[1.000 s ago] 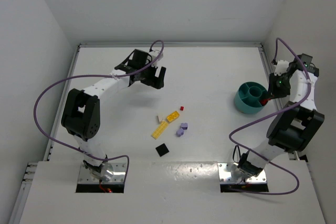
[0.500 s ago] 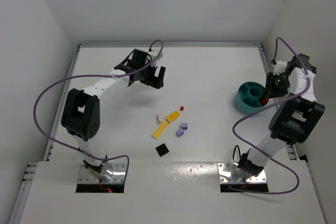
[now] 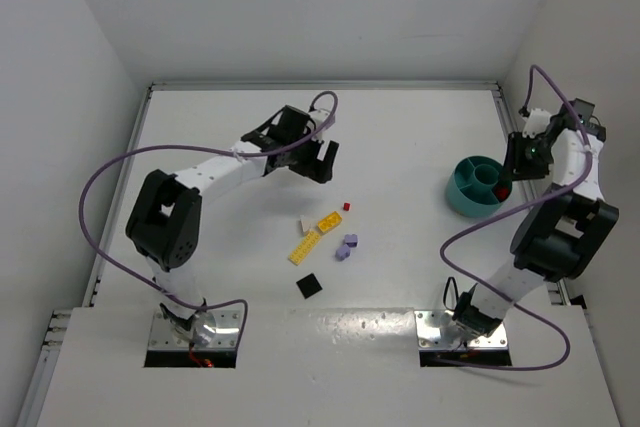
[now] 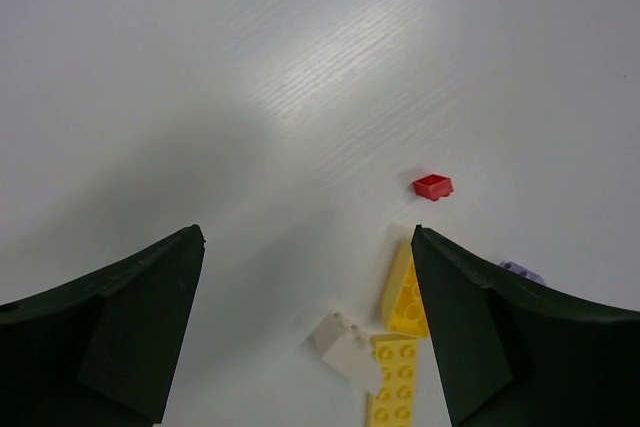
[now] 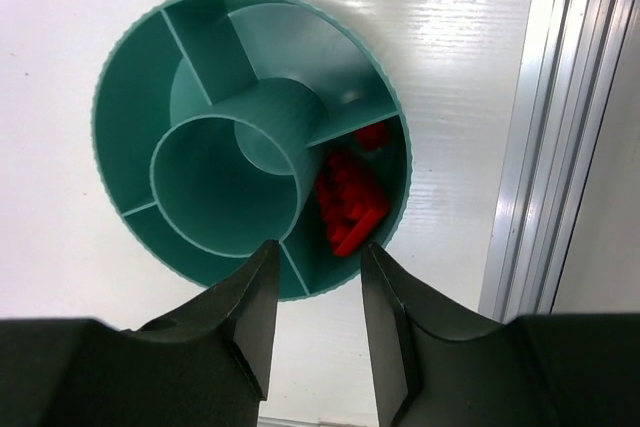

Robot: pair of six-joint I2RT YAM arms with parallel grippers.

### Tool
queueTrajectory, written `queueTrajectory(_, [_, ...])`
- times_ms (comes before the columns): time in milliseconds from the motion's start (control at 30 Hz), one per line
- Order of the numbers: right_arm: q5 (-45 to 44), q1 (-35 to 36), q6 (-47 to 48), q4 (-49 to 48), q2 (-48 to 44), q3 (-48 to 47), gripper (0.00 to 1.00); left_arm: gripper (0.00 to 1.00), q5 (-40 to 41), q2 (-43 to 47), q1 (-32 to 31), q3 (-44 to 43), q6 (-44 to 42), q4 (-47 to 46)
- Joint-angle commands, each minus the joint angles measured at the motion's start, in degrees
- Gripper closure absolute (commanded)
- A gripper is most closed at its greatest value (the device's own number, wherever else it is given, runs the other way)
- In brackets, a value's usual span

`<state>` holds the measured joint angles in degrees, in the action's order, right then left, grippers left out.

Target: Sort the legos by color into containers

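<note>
The loose legos lie mid-table: a small red brick (image 3: 347, 206), a yellow brick (image 3: 329, 220), a white brick (image 3: 303, 224), a long yellow plate (image 3: 304, 246), pale purple bricks (image 3: 347, 246) and a flat black square (image 3: 310, 286). My left gripper (image 3: 322, 160) hangs open and empty just behind them. Its wrist view shows the red brick (image 4: 433, 186), yellow brick (image 4: 405, 292), white brick (image 4: 345, 344) and plate (image 4: 393, 387) below its gripper (image 4: 306, 237). The teal dish (image 3: 470, 192) sits at the right. My right gripper (image 5: 318, 247) is open and empty above the dish (image 5: 130, 117), over red bricks (image 5: 350, 197) lying in one compartment.
An aluminium rail (image 5: 560, 127) and the right wall run close beside the dish. The dish's other compartments and central ring (image 5: 225, 182) show no bricks. The table's back wall is behind the left arm.
My left gripper has moved right and nearer to the loose legos. My right gripper has shifted slightly above the dish's right side.
</note>
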<state>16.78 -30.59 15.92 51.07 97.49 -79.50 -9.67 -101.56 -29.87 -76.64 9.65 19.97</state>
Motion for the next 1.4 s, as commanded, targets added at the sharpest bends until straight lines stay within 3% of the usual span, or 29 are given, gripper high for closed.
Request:
queueTrajectory(0, [2.9, 0.3, 0.7, -1.1, -6.2, 0.0, 0.61, 0.12, 2.2, -1.2, -3.2, -0.9, 2.2, -1.5])
queueTrajectory(300, [7.6, 1.1, 1.9, 0.8, -17.3, 7.3, 0.61, 0.25, 9.4, -7.7, -13.0, -5.2, 6.6, -0.9])
queueTrajectory(600, [8.6, 1.1, 3.6, 1.9, -20.8, 10.9, 0.61, 0.32, 10.5, -13.3, -15.1, -9.7, 7.1, 2.7])
queueTrajectory(700, [17.2, 1.7, 10.5, 8.4, -21.4, 10.2, 0.61, 0.33, 13.8, -12.1, -15.1, -9.7, 7.1, 3.3])
queueTrajectory(800, [21.5, 6.4, 13.5, 8.4, -23.0, 11.9, 0.58, 0.27, 13.2, -5.8, -10.4, -4.6, 7.8, 0.0])
queueTrajectory(833, [21.0, 8.9, 12.9, 6.2, -23.0, 13.5, 0.56, 0.21, 12.7, -4.0, -7.1, -3.4, 8.6, -1.0])
queueTrajectory(900, [18.9, 17.6, 11.1, 4.1, -23.0, 15.3, 0.56, 0.17, 10.3, -0.1, -3.5, -1.9, 10.0, -1.0])
queueTrajectory(1033, [13.7, 32.1, 5.0, -5.6, -19.5, 17.2, 0.55, 0.0, 7.1, 5.4, 5.7, -1.4, 10.7, 2.8])
queueTrajectory(1200, [6.9, 45.7, 4.3, -12.5, -10.2, 14.7, 0.55, 0.0, 8.2, 11.8, 16.7, 1.0, 9.2, 6.4])
queueTrajectory(1367, [2.0, 52.8, 1.4, -18.2, 1.7, 9.8, 0.55, 0.0, 8.2, 16.5, 23.2, 6.8, 9.2, 7.6])
